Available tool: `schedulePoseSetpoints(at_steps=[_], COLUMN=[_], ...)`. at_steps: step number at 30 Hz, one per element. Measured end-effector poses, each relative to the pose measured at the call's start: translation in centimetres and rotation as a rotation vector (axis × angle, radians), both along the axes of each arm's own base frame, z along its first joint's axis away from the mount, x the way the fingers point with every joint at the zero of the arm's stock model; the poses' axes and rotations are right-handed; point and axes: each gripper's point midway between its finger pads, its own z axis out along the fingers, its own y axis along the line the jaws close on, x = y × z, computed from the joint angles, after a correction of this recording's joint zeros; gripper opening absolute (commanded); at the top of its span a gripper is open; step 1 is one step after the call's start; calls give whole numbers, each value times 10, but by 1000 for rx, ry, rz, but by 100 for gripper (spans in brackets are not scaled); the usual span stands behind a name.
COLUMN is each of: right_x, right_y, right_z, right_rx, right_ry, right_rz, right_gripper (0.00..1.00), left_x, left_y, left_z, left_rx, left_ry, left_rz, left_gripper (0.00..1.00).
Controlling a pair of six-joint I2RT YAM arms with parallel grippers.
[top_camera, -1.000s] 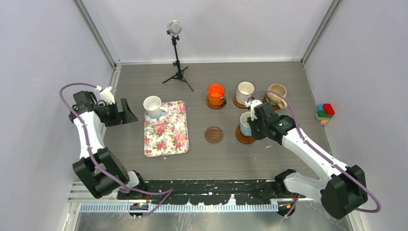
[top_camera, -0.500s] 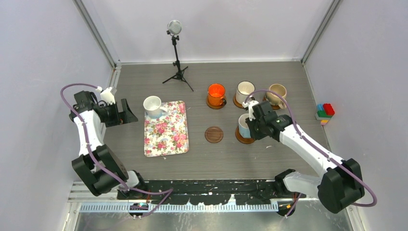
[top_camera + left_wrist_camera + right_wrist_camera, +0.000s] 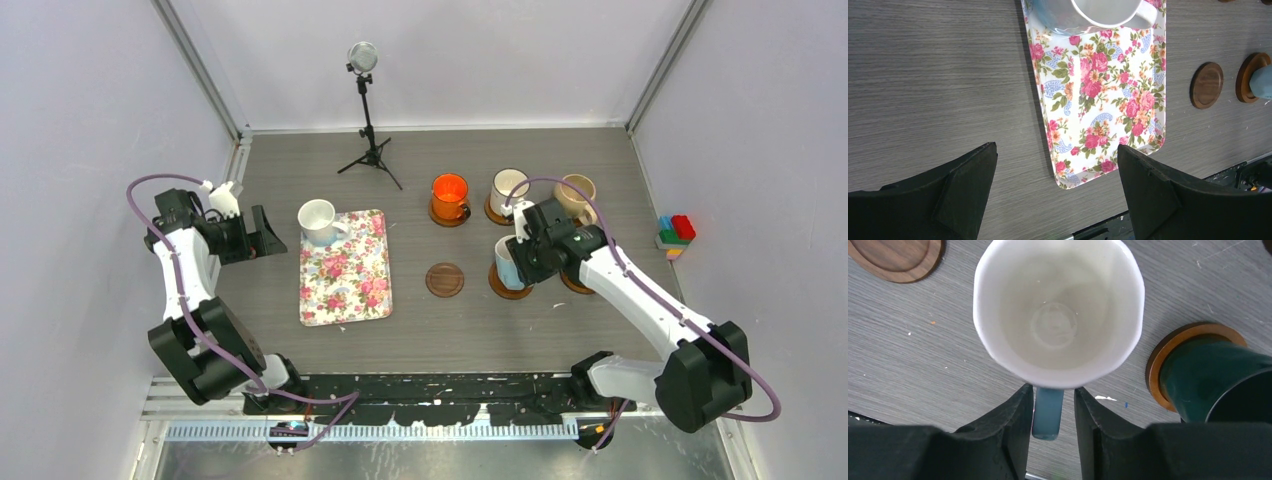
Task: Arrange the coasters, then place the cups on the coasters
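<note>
no readable text, labels, or numbers

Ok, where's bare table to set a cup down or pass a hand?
Free: the strip between the left gripper and the floral tray, and the near edge in front of the empty coaster. Crowded: the cups around the right gripper.

I see my right pincer (image 3: 1053, 394) straddling the light blue cup's (image 3: 1058, 315) handle with a sliver of gap. To its right, the dark green cup (image 3: 1213, 380) sits on its coaster (image 3: 1193, 331).
</note>
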Motion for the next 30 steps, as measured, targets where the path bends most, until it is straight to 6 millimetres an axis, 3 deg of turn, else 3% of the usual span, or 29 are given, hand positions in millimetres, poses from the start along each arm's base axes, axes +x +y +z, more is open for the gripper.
schedulePoseSetpoints(at_steps=[6, 15, 19, 21, 25, 30], right_x=[2, -3, -4, -4, -4, 6], right_y=[0, -5, -7, -7, -7, 0], right_z=[5, 3, 3, 3, 3, 20], right_rx=[-1, -30, -38, -43, -41, -28], right_ry=[-9, 8, 13, 13, 14, 8], right_rz=[10, 34, 41, 44, 46, 53], right_gripper=[42, 1, 0, 9, 53, 65], left_x=[0, 2, 2, 2, 3, 3], left_y=[0, 1, 1, 1, 1, 2], left_z=[-2, -2, -2, -3, -3, -3], left_rx=[-5, -4, -5, -6, -6, -4], left_ry=[7, 4, 5, 6, 5, 5], left_rz=[3, 4, 5, 5, 4, 3], left_gripper=[92, 92, 92, 92, 92, 92])
